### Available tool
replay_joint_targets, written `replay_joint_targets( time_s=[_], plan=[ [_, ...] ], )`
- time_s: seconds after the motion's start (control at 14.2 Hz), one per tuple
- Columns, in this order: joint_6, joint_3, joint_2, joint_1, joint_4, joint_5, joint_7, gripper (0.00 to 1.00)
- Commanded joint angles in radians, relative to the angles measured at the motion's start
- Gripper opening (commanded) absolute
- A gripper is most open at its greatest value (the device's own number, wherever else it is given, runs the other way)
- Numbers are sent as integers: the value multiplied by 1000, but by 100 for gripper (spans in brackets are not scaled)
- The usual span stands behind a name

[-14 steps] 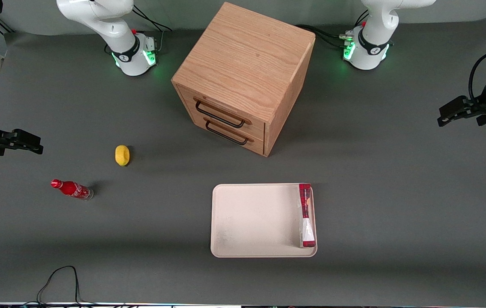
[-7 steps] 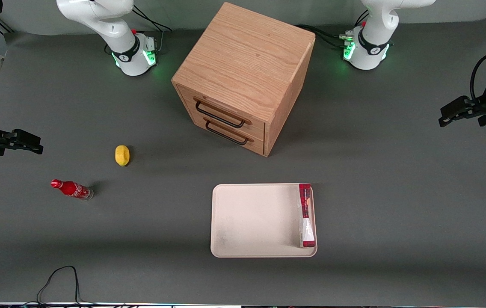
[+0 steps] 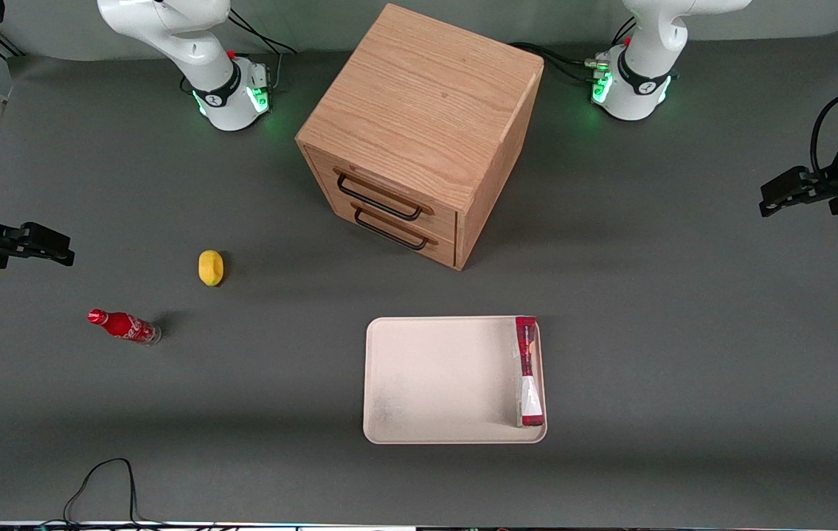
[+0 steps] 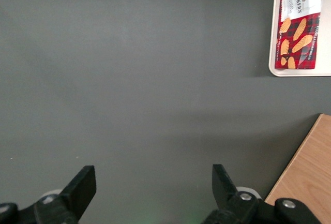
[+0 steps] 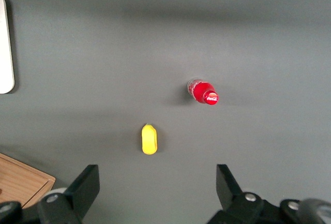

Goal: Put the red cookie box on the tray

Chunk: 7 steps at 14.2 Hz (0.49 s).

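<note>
Tool (image 3: 777,198) sits high over the counter (image 3: 684,354) at the working arm's end, well clear of everything. Its fingers (image 4: 83,185) are spread wide with nothing between them, only bare grey counter (image 4: 145,79) under it in the wrist view.

Box (image 3: 527,372) is well away from the tool, nearer the front camera and in toward the middle of the counter. It lies in the tray (image 3: 434,376), lengthwise along the tray edge closest to the tool, flush against the low rim. In the front view the red end points toward the cabinet (image 3: 419,125), and the grey-white printed part is at the end nearer the camera. The wrist view catches part of the box (image 4: 297,25), tartan print with cookie pictures, inside a rounded tray corner (image 4: 274,69). A wood corner of the cabinet (image 4: 305,177) shows close to the tool there.

Cabinet stands between the two arm bases, farther from the camera than the tray, both drawers shut, two dark handles.

Toward the parked arm's end, far from the tool: a lemon (image 3: 210,267) and a red bottle (image 3: 124,326) on its side, apart from each other, the bottle nearer the camera.
</note>
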Motion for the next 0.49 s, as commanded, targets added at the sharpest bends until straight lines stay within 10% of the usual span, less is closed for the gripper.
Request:
replay_joint_targets(
  time_s=[0.0,0.42],
  plan=[
    [-25,-3,11,-3,30,11,-3,100],
    [-7,-3,11,1,30,-26,-3,100]
  ],
)
